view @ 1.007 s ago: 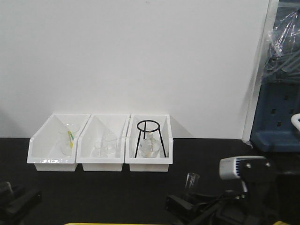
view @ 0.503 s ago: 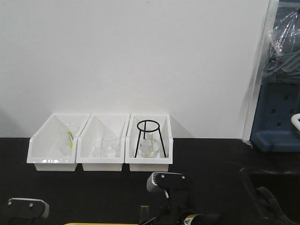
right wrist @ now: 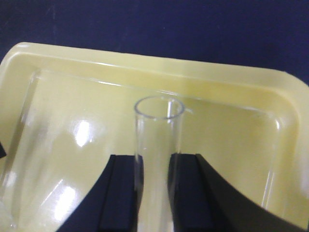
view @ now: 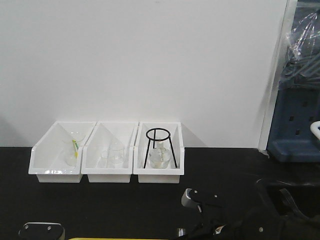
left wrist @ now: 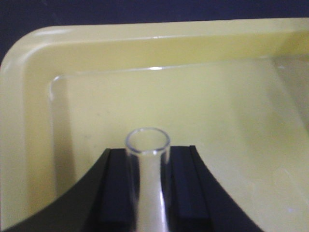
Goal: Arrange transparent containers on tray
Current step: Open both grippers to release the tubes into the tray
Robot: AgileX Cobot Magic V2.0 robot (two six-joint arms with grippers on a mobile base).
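Left wrist view shows my left gripper (left wrist: 147, 193) held low over the yellow tray (left wrist: 29, 96), near one of its round corners. Its two black fingers (left wrist: 118, 188) are clamped on a clear test tube (left wrist: 147, 164), one on each side. The tube's open round rim points away from the camera, out over the tray floor.

In the right wrist view, my right gripper (right wrist: 157, 193) is posed the same way over another corner of the tray (right wrist: 231, 82). Its black fingers (right wrist: 120, 193) squeeze a second test tube (right wrist: 158, 145). That tube's open rim also points out over the tray, toward the far rim and the dark table (right wrist: 193, 29) past it.

In the front view, both arms sit very low at the near edge. I can see only the top of the left arm (view: 41, 230) and the dark bulk of the right arm (view: 250, 225). Far back on the table (view: 100, 205), three white bins (view: 107, 172) stand side by side against the wall. They hold beakers (view: 116, 154), and the right one holds a black ring stand (view: 160, 146).
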